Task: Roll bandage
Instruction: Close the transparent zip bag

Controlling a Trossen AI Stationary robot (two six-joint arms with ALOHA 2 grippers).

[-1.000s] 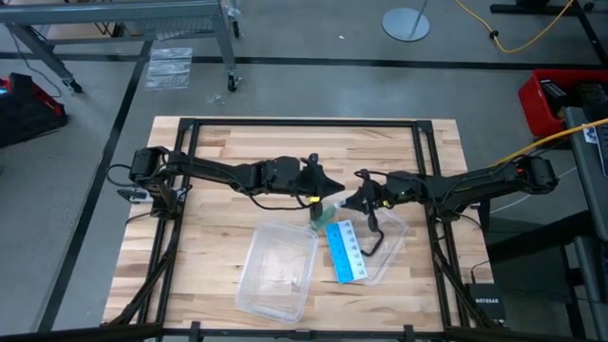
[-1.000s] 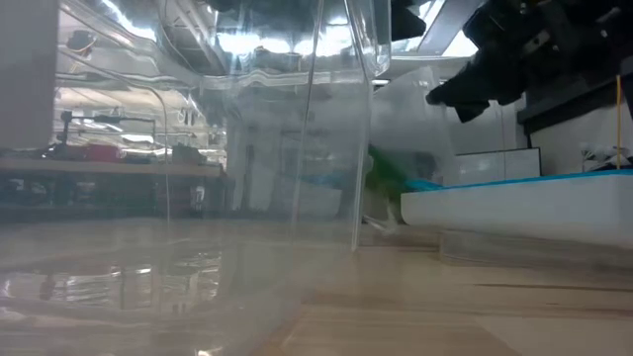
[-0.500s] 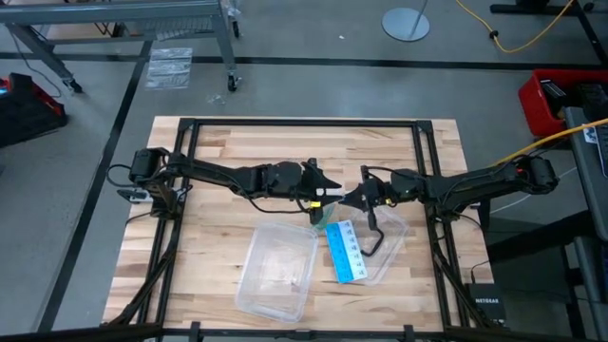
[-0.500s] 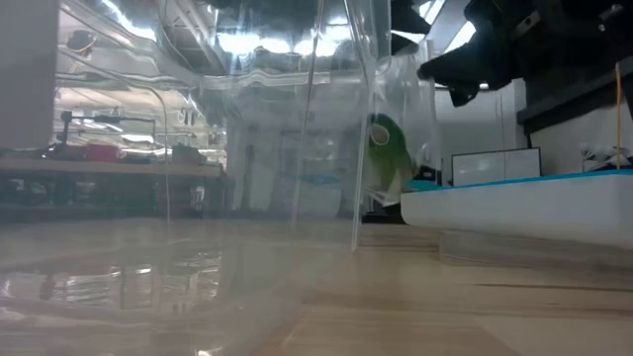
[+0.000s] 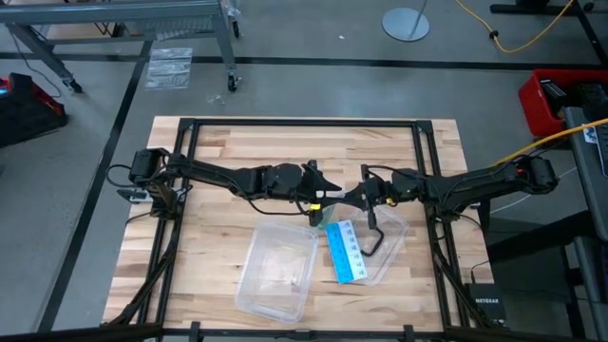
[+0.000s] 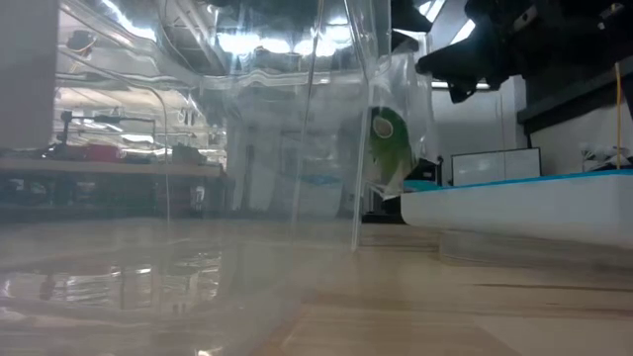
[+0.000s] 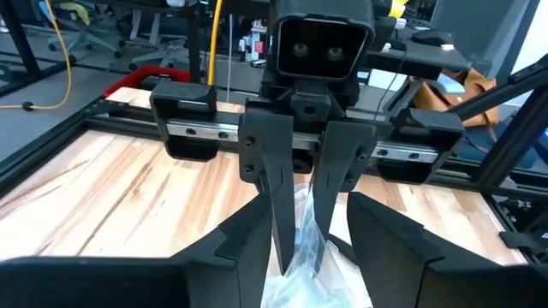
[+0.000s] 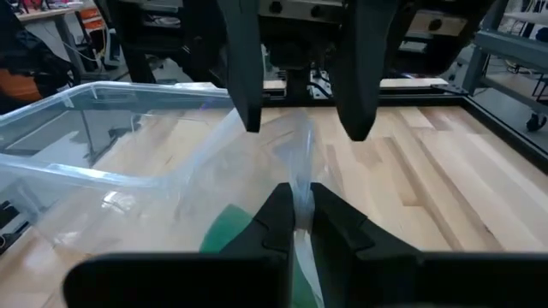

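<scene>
The dark green bandage [image 6: 388,148] sits inside a clear plastic wrapper [image 6: 401,109] that hangs over the middle of the table. My right gripper [image 8: 295,201] is shut on the wrapper's upper part and reaches in from the table's right [image 5: 349,198]. My left gripper [image 5: 329,197] faces it from the left. It is open, and its fingers [image 8: 247,103] stand on either side of the wrapper's top without touching it. The green bandage [image 8: 227,233] shows low in the wrapper, just below my right fingers. My right gripper pinches the wrapper's crumpled upper part [image 8: 298,175] between its two fingers. It comes roughly level from the table's right. The wrapper hangs slack below the fingers, with the bandage [image 5: 323,218] in its lower end, and looks lifted off the table.
A clear plastic box [image 5: 278,271] stands near the table's front, left of centre. Beside it a blue-and-white card [image 5: 345,252] lies on a clear tray [image 5: 389,237]. Black frame rails [image 5: 304,123] run round the table.
My left gripper has opened and let go of the wrapper. My right gripper has shifted a little toward the table's left and up. The wrapper with the bandage has risen and now hangs from my right gripper alone.
</scene>
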